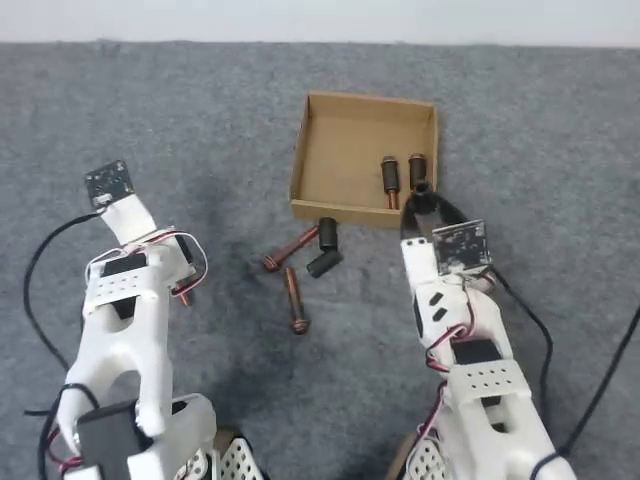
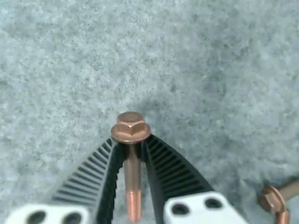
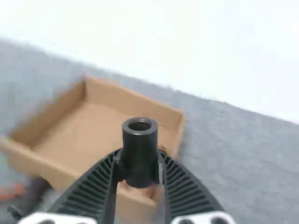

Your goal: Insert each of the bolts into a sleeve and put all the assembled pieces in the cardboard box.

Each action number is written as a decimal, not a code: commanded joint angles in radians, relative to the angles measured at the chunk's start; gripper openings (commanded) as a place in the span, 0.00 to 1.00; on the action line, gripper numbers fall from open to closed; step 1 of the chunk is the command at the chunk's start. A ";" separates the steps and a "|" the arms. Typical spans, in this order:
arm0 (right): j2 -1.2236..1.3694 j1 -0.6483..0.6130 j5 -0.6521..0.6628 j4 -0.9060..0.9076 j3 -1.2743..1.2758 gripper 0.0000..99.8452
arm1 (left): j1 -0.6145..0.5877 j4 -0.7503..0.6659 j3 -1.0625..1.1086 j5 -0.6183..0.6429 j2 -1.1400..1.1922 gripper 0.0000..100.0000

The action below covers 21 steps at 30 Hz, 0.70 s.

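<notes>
My left gripper (image 2: pixel 132 148) is shut on a copper bolt (image 2: pixel 132 161), hex head outward, above bare grey carpet. My right gripper (image 1: pixel 419 207) is shut on a black sleeve (image 3: pixel 139 148) held upright, bore showing, at the front right corner of the cardboard box (image 1: pixel 340 209). Two assembled pieces (image 1: pixel 391 181) lie inside the box by its right wall. On the carpet in front of the box lie two loose bolts (image 1: pixel 294 299) and two loose black sleeves (image 1: pixel 323 264). The box (image 3: pixel 135 101) rises just behind the held sleeve in the right wrist view.
Grey carpet covers the table, with a white wall along the far edge. A loose bolt head (image 2: pixel 273 201) lies near my left gripper. The left arm (image 1: pixel 130 300) stands at the near left, well apart from the right arm (image 1: pixel 470 340).
</notes>
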 commanded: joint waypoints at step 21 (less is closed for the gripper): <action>0.684 -0.159 -0.261 -0.521 -0.376 0.01 | -0.003 -0.044 -0.016 0.003 -0.055 0.01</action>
